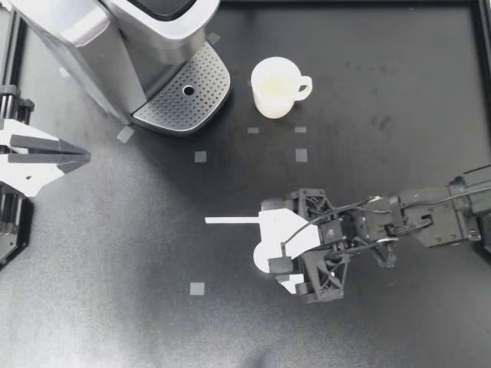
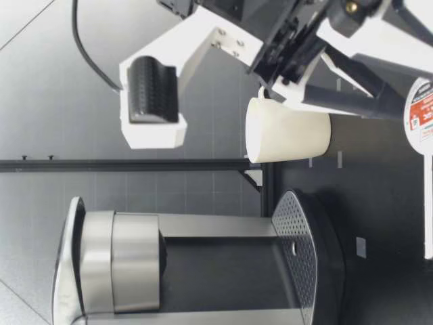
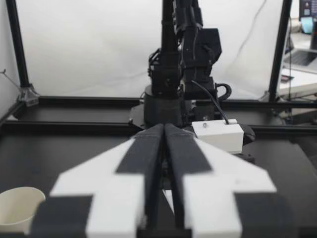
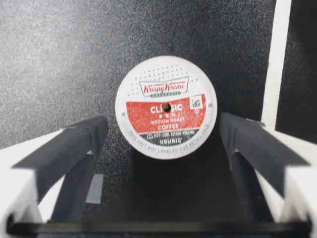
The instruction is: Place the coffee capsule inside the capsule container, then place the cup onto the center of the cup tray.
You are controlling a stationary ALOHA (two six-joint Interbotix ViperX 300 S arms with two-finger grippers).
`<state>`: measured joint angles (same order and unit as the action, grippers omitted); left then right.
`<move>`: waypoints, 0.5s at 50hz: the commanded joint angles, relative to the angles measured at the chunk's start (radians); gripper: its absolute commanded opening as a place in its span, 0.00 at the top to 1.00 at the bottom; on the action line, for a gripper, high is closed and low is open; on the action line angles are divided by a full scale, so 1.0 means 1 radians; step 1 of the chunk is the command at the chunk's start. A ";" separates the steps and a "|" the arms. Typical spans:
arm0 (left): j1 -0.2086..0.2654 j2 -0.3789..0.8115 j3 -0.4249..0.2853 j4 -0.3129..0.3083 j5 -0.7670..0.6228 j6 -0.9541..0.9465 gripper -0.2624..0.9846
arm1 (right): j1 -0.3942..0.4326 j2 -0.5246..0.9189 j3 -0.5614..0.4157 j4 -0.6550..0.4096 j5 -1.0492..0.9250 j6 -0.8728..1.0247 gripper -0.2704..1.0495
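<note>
My right gripper (image 1: 275, 236) hangs open over the middle of the table, pointing down. In the right wrist view a coffee capsule (image 4: 166, 106) with a red and white lid stands on the table between the spread fingers (image 4: 74, 144) of my right gripper (image 4: 163, 128), touching neither. The low view shows the capsule (image 2: 421, 112) under one raised finger (image 2: 152, 91). A white cup (image 1: 275, 87) stands upright beside the perforated cup tray (image 1: 184, 96) of the coffee machine (image 1: 92, 38). My left gripper (image 1: 54, 156) rests shut at the left edge, holding nothing.
A thin white strip (image 1: 234, 221) lies on the black table next to the capsule. Small grey tape squares (image 1: 199, 156) mark the surface. A black frame rail (image 1: 479, 77) borders the table. The left wrist view catches the cup (image 3: 17, 208) beside the shut fingers (image 3: 163, 144).
</note>
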<state>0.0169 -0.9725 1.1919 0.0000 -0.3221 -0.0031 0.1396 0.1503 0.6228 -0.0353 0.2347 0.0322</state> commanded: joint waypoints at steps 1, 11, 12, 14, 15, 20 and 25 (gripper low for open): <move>0.002 0.003 -0.014 0.002 -0.005 -0.002 0.68 | -0.005 -0.012 -0.026 -0.006 -0.008 0.000 0.04; 0.002 0.005 -0.014 0.002 -0.005 -0.003 0.68 | -0.012 -0.003 -0.038 -0.017 -0.008 0.000 0.09; 0.002 0.003 -0.014 0.002 -0.005 -0.003 0.68 | -0.014 -0.003 -0.038 -0.017 -0.008 0.000 0.09; 0.002 0.005 -0.014 0.002 -0.005 -0.003 0.68 | -0.015 0.000 -0.040 -0.017 -0.008 0.000 0.10; 0.002 0.003 -0.015 0.002 -0.005 -0.003 0.68 | -0.015 0.000 -0.040 -0.017 -0.008 0.000 0.10; 0.002 0.003 -0.014 0.002 -0.005 -0.003 0.68 | -0.015 0.008 -0.048 -0.015 -0.008 0.000 0.12; 0.002 0.005 -0.014 0.002 -0.005 -0.003 0.68 | -0.015 0.014 -0.054 -0.015 -0.008 0.000 0.15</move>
<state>0.0153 -0.9725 1.1919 0.0000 -0.3221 -0.0061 0.1304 0.1779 0.5921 -0.0506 0.2347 0.0307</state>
